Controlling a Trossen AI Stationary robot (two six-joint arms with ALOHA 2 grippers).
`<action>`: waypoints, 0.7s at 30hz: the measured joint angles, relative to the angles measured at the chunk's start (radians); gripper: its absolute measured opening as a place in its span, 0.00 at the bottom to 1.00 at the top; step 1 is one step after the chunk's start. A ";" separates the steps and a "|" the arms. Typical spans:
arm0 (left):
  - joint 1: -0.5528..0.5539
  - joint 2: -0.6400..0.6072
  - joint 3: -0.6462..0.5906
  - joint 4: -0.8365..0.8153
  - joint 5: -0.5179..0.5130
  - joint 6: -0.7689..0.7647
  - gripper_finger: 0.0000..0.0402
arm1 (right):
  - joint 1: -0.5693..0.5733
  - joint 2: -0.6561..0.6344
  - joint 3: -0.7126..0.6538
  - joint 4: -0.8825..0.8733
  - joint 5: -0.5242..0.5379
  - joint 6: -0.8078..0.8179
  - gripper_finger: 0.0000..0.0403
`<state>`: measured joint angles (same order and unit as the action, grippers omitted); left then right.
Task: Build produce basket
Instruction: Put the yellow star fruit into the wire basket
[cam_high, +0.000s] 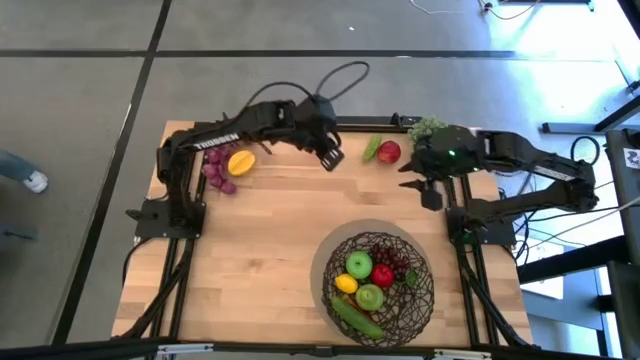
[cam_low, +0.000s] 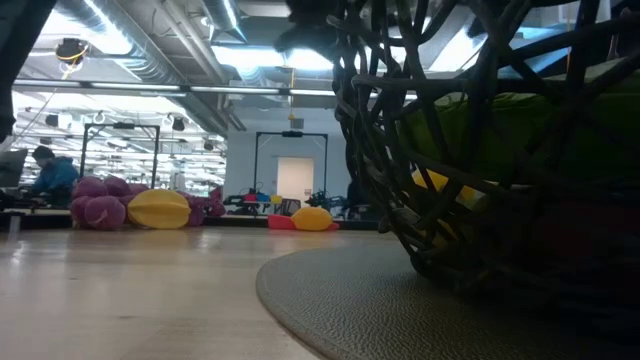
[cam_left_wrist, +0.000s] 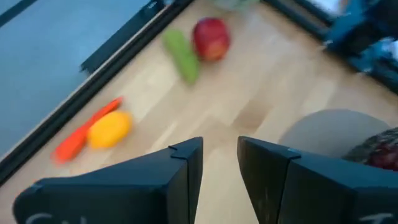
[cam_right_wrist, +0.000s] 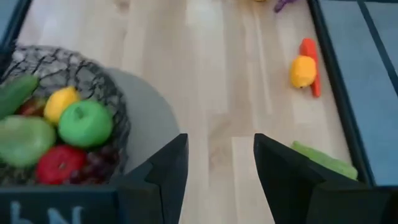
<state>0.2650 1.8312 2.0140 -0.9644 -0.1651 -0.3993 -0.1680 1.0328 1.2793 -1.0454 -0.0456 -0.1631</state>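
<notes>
The dark woven basket (cam_high: 420, 300) stands on a round grey mat (cam_high: 322, 262) near the table's front edge. It holds green apples (cam_high: 359, 265), a red apple (cam_high: 382, 275), a lemon (cam_high: 346, 284), a cucumber (cam_high: 355, 317) and dark grapes (cam_high: 392, 256). My left gripper (cam_high: 331, 157) is open and empty above the far middle of the table, as the left wrist view (cam_left_wrist: 221, 146) shows. My right gripper (cam_high: 428, 190) is open and empty beyond the basket, as the right wrist view (cam_right_wrist: 221, 140) shows. A red apple (cam_high: 389, 152) and a green vegetable (cam_high: 372, 148) lie between the grippers.
Purple grapes (cam_high: 218, 172) and a yellow fruit (cam_high: 240, 162) lie at the far left under the left arm. A lemon (cam_left_wrist: 109, 129) and an orange-red vegetable (cam_left_wrist: 78, 138) lie by the far edge. Green grapes (cam_high: 428, 127) sit at the far right. Bare wood (cam_high: 260, 260) lies left of the basket.
</notes>
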 joint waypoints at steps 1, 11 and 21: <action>0.010 -0.005 0.000 -0.021 -0.002 -0.006 0.22 | -0.011 0.029 0.027 -0.001 0.000 -0.004 0.44; 0.133 -0.017 0.000 -0.207 0.002 0.098 0.22 | -0.163 0.339 0.250 -0.229 0.003 -0.366 0.44; 0.251 -0.017 0.000 -0.283 0.006 0.253 0.22 | -0.348 0.590 0.262 -0.240 0.138 -0.165 0.44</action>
<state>0.5158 1.8137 2.0136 -1.2473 -0.1591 -0.1463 -0.5161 1.6225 1.5414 -1.2854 0.0929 -0.3278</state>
